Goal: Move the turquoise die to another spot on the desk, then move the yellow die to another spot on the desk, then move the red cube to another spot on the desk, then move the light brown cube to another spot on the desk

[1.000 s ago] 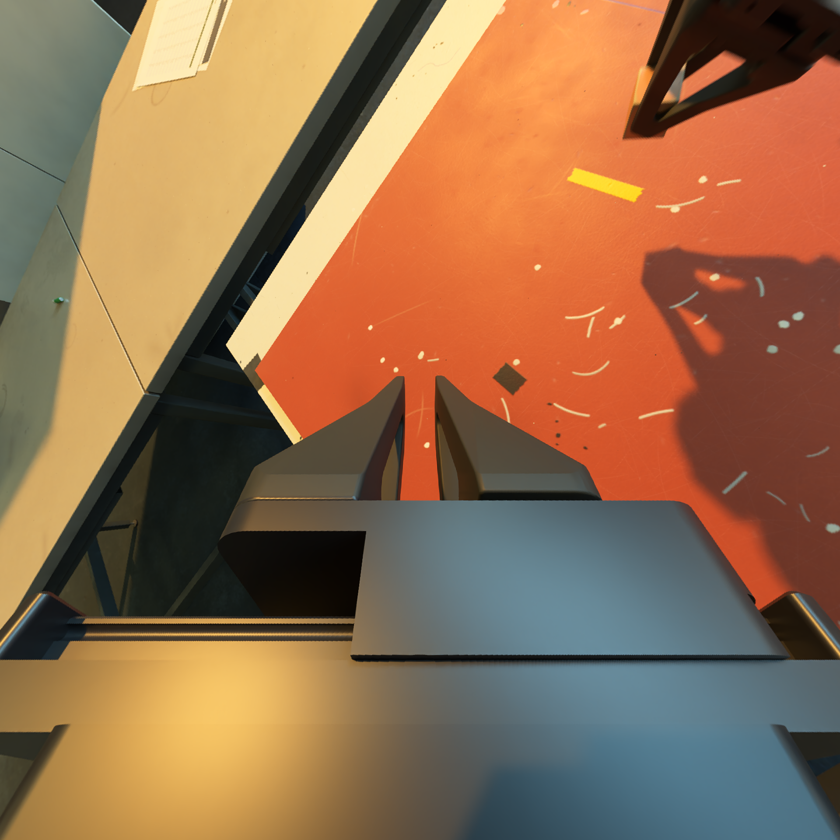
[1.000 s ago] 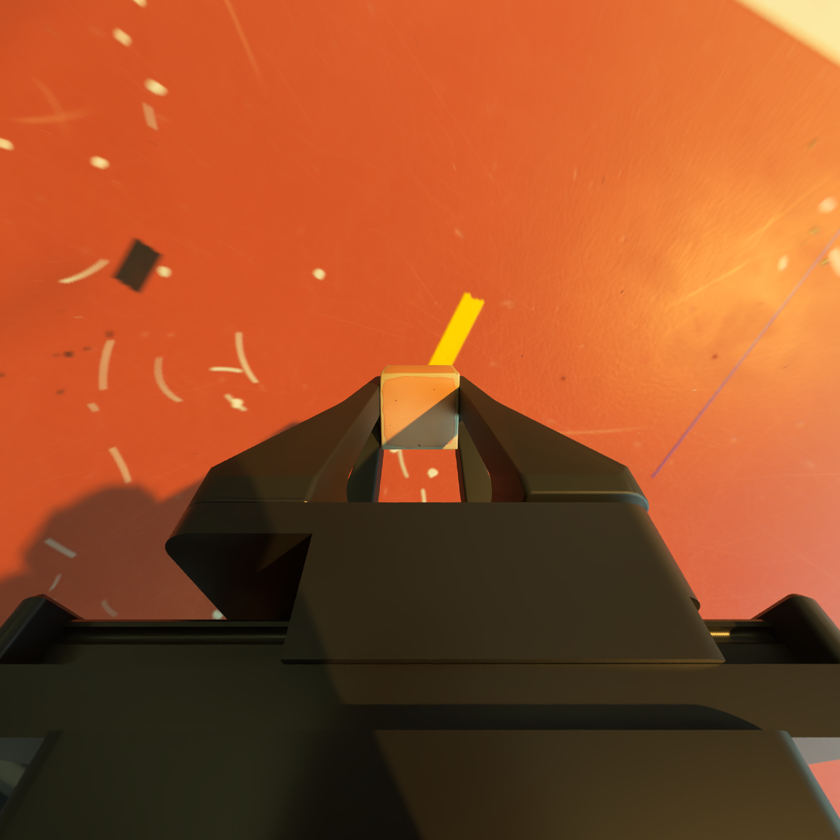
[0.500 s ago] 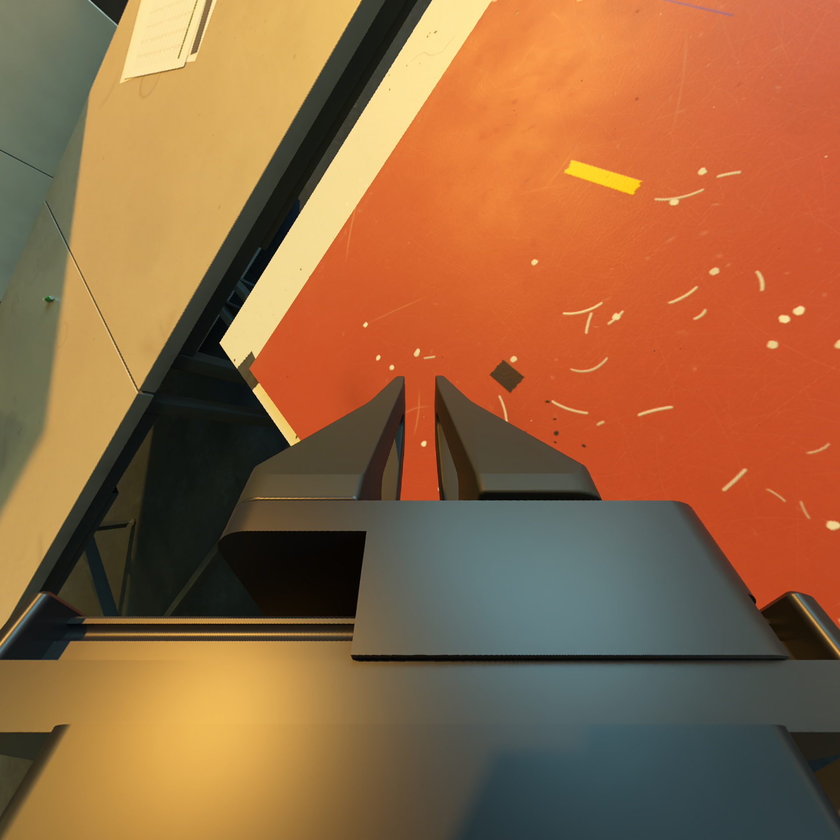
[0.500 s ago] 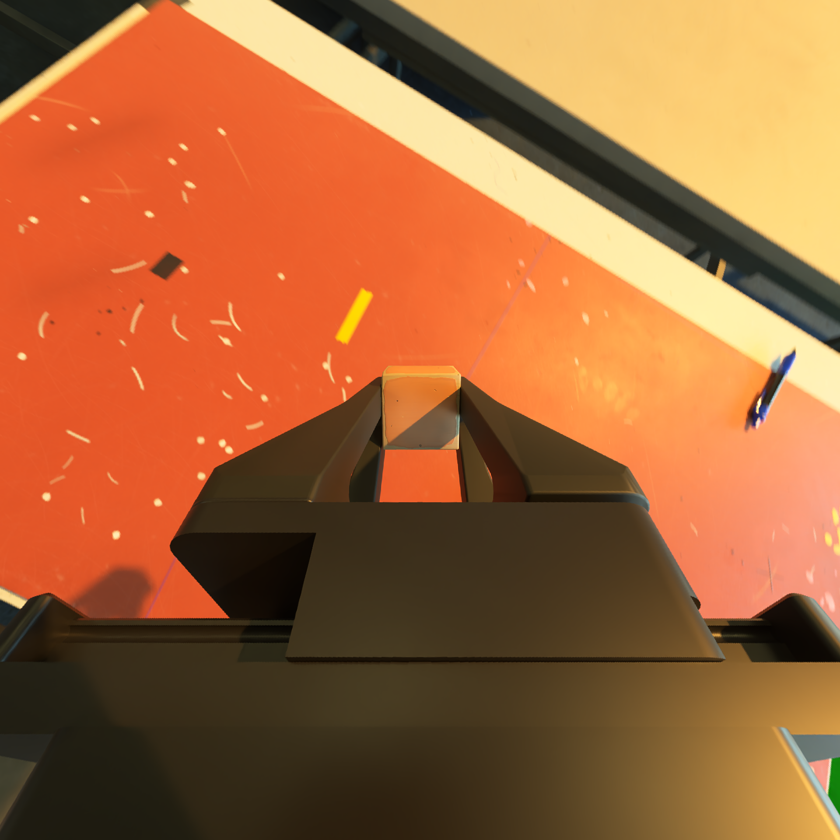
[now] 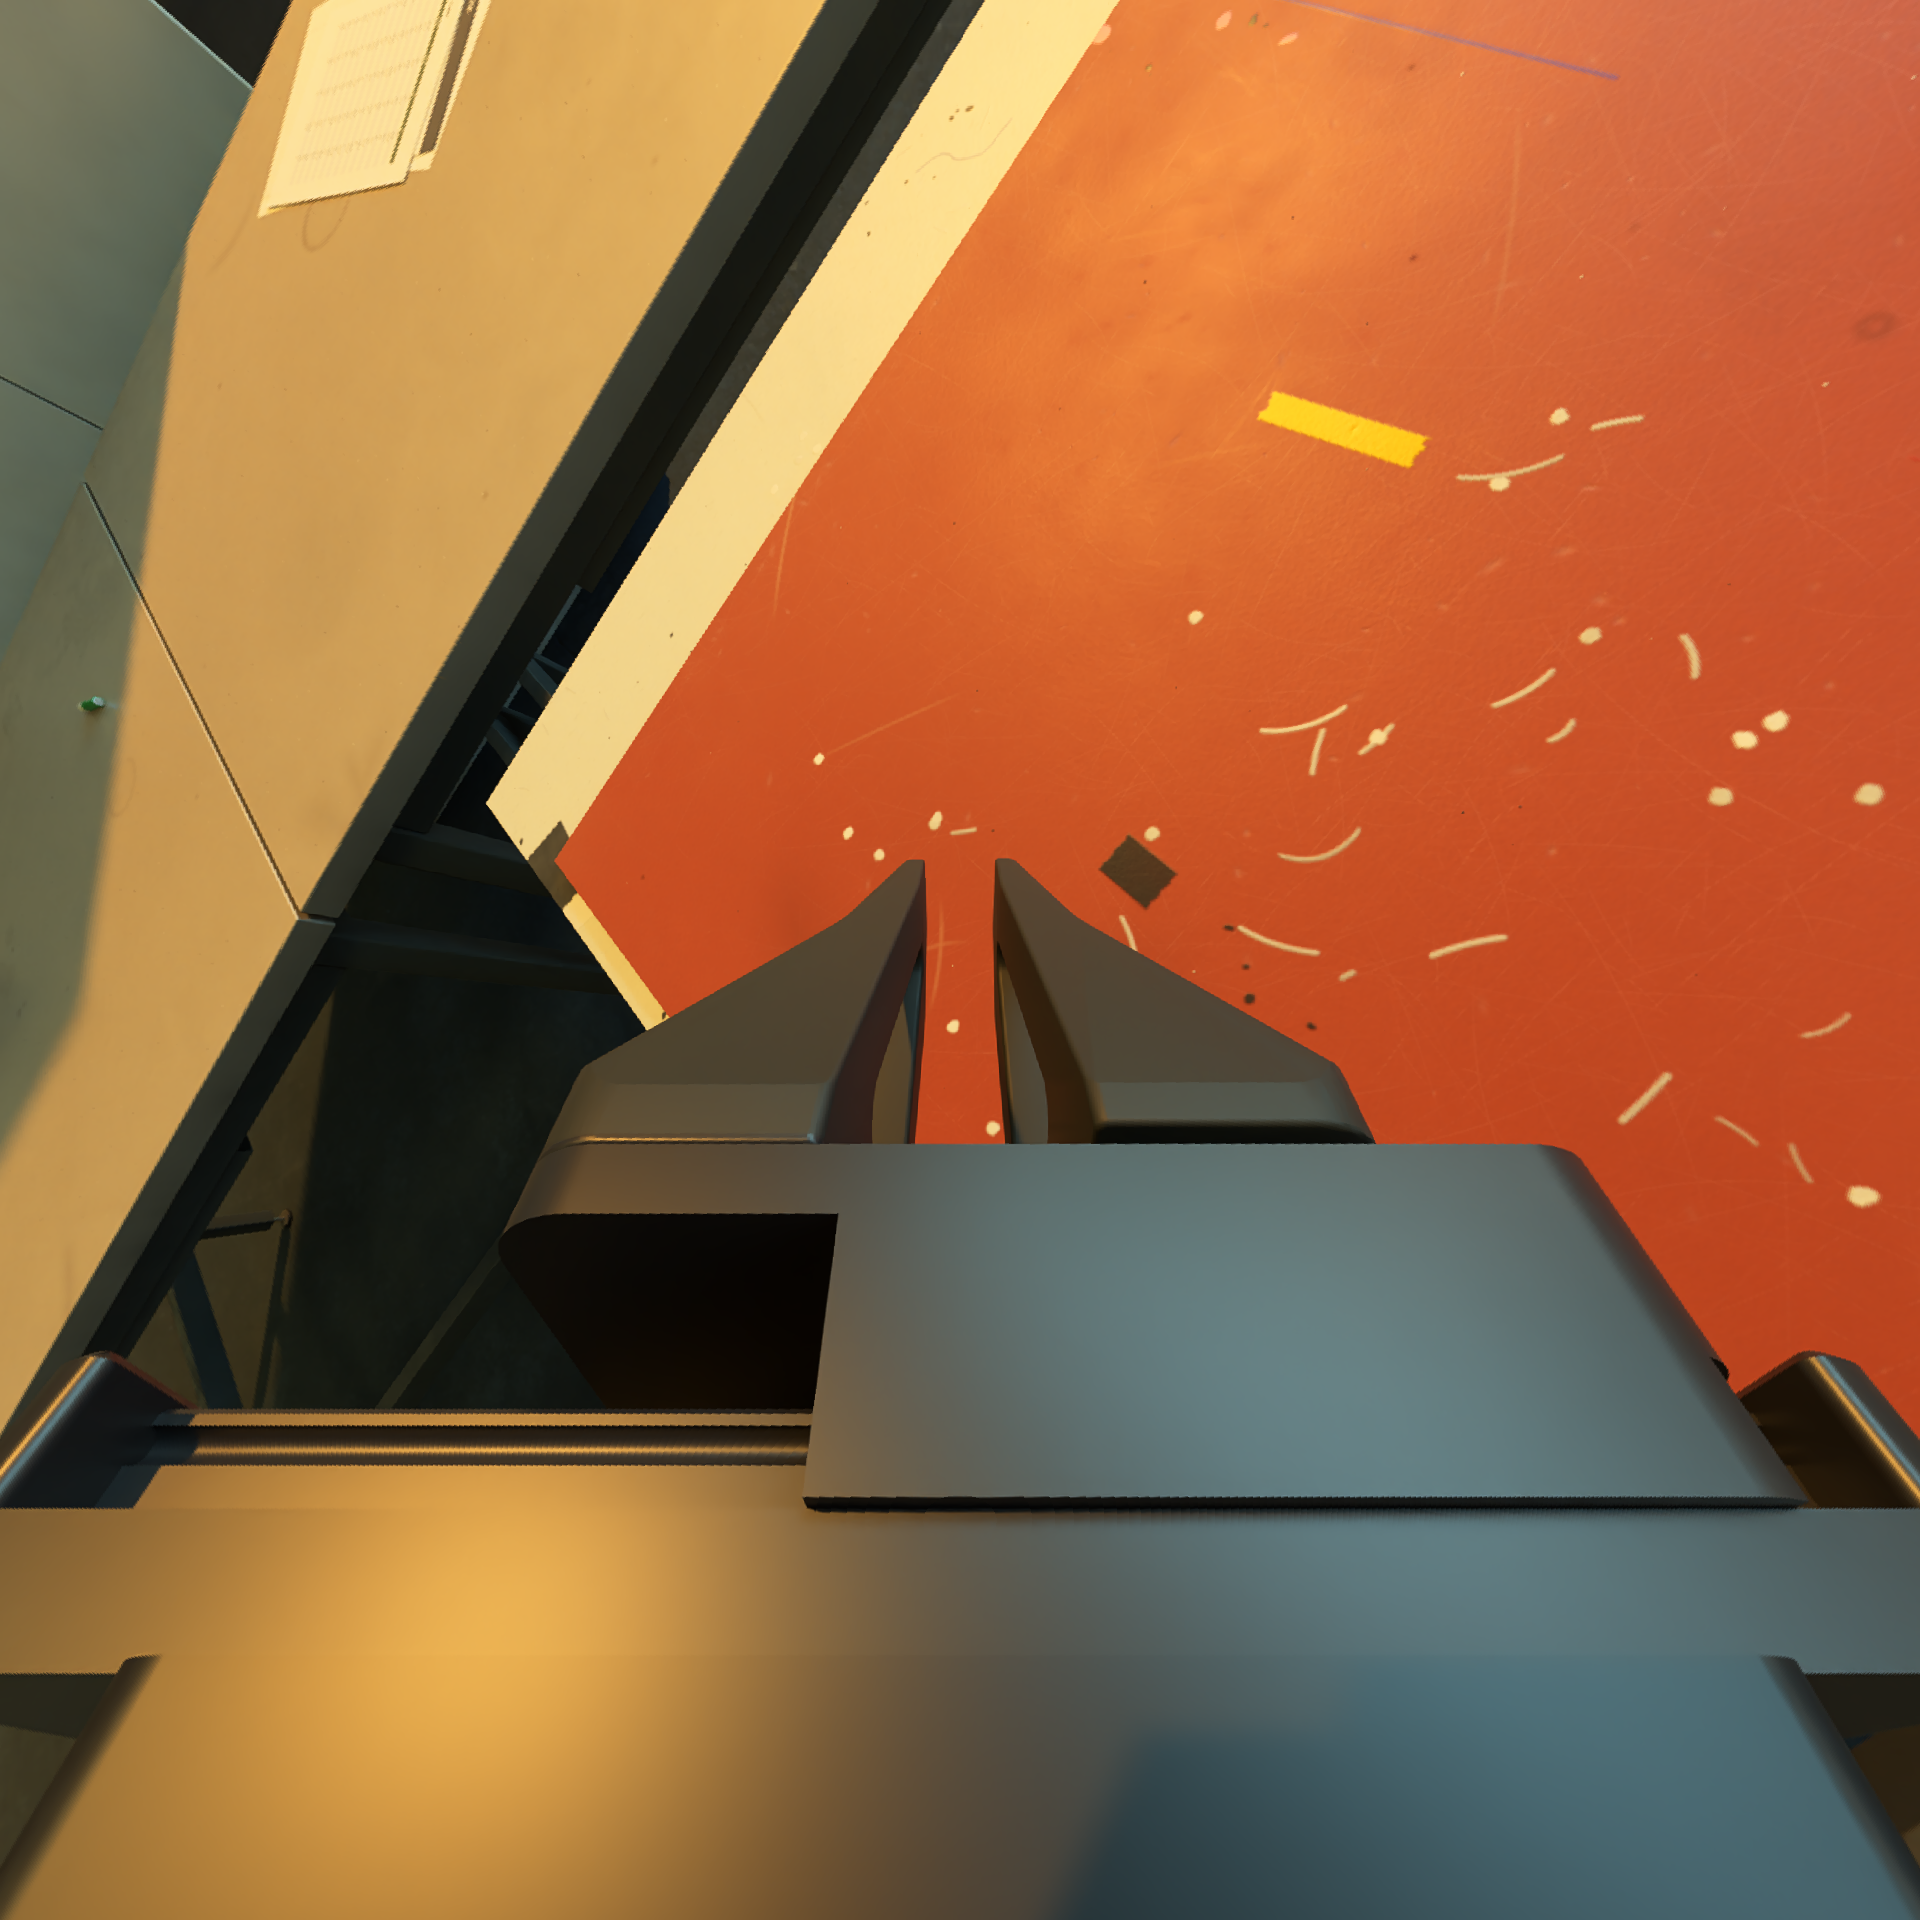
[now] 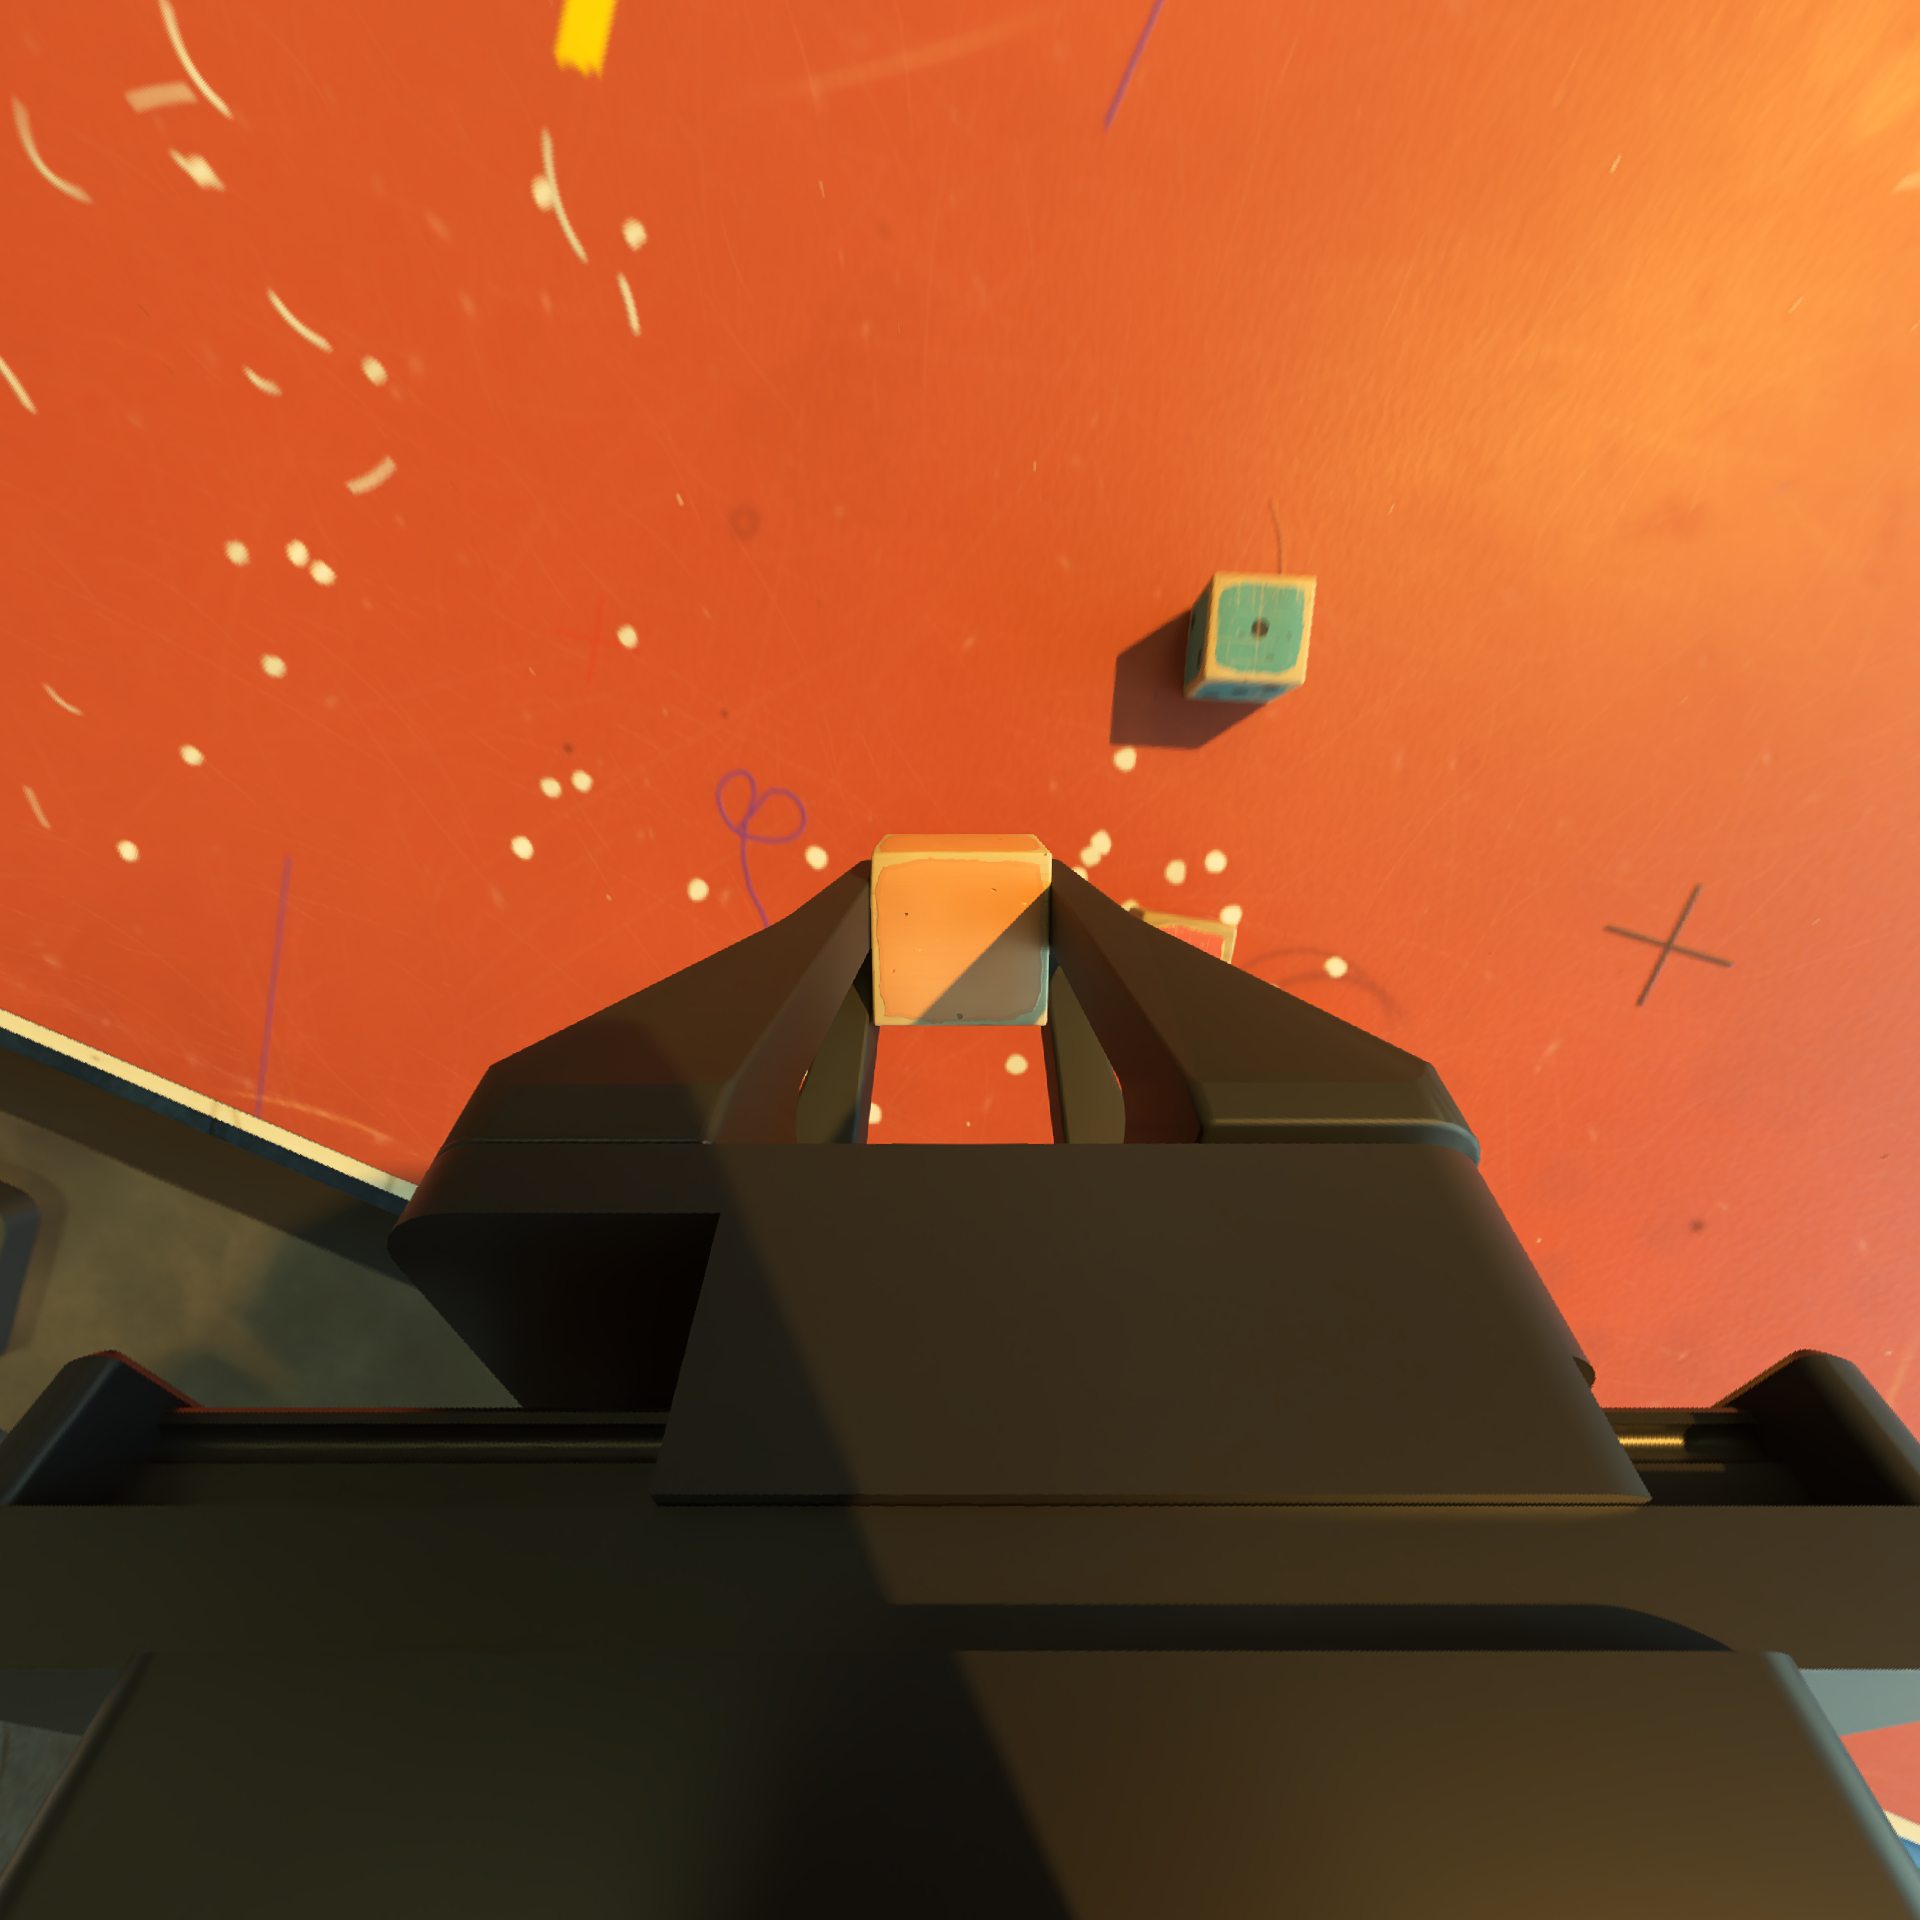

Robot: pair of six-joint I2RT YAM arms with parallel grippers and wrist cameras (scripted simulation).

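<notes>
My right gripper (image 6: pixel 961 864) is shut on the light brown cube (image 6: pixel 956 935) and holds it above the orange desk mat (image 6: pixel 1039 364). The turquoise die (image 6: pixel 1252 636) sits on the mat ahead and to the right of it. A red cube (image 6: pixel 1195 937) peeks out from behind my right finger, mostly hidden. My left gripper (image 5: pixel 959 871) hovers over the mat near its left corner, fingers nearly together with only a narrow gap and nothing between them. The yellow die is not in view.
A yellow tape strip (image 5: pixel 1340 428) and a dark square patch (image 5: pixel 1138 871) lie flat on the mat. The desk's cream edge (image 5: pixel 790 436) runs along the left, with a beige desk (image 5: pixel 416 416) bearing a paper sheet (image 5: pixel 358 104) beyond. The desk edge (image 6: pixel 208 1112) shows at lower left.
My right gripper has carried the light brown cube from the middle of the mat to near the turquoise die and red cube. It has left the left wrist view. The left gripper barely moved.
</notes>
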